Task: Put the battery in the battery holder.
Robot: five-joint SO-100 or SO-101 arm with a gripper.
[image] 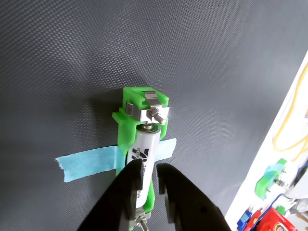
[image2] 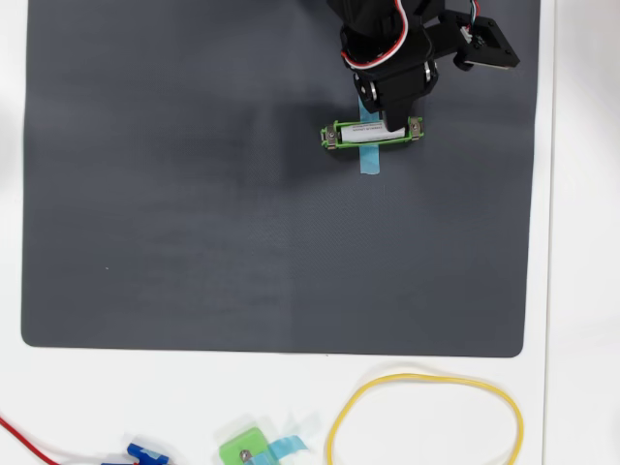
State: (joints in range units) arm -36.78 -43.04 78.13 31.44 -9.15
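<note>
The bright-green battery holder (image: pixel 132 103) lies on the dark mat, fixed by a light-blue tape strip (image: pixel 91 162). The white battery (image: pixel 147 149) lies lengthwise inside it, its far end against the metal contact. My gripper (image: pixel 148 185) enters the wrist view from below, with a black finger close on each side of the battery's near end. In the overhead view the holder (image2: pixel 334 134) sits at the mat's top centre-right. There the battery (image2: pixel 360 136) shows in it, and my gripper (image2: pixel 392 131) covers its right part.
The dark grey mat (image2: pixel 194 242) lies on a white table. Below the mat are a yellow loop (image2: pixel 426 378), a small squarish green piece with blue tape (image2: pixel 242 450), a red wire (image2: pixel 19 436) and a blue connector (image2: pixel 145 453). The arm reaches in from the top edge.
</note>
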